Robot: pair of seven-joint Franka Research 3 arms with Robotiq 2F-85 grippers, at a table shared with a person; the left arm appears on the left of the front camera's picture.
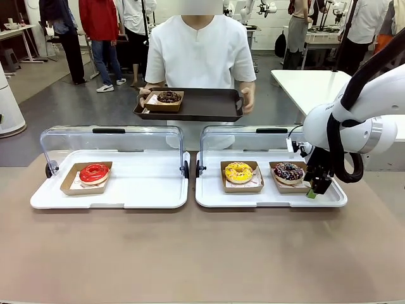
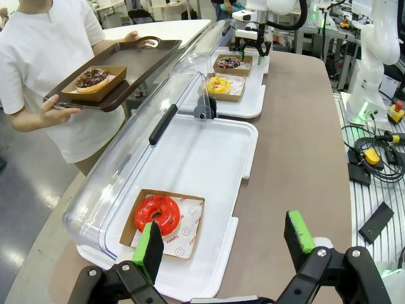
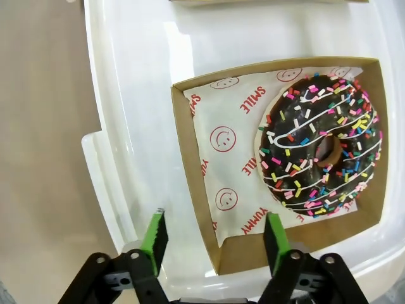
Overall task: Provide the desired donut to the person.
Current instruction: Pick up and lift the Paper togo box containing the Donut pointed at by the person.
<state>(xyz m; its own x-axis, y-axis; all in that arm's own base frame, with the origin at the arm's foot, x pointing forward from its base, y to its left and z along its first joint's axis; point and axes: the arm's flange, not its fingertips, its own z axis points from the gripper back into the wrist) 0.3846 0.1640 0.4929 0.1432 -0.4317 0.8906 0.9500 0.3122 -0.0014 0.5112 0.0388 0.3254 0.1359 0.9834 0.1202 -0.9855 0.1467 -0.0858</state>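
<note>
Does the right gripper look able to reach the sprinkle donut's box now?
Probably yes: the lid stands open, and the right gripper hangs right over the box, its fingers either side of one wall.

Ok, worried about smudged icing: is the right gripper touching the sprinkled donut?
Apart. Right wrist view: bare paper shows between the right gripper and the sprinkled donut.

Glossy chocolate-iced donut (image 3: 319,149), matt brown cardboard box (image 3: 240,253), smooth white plastic tray (image 3: 126,95).

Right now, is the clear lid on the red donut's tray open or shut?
Open: the clear lid stands swung back behind the tray, red donut uncovered.
</note>
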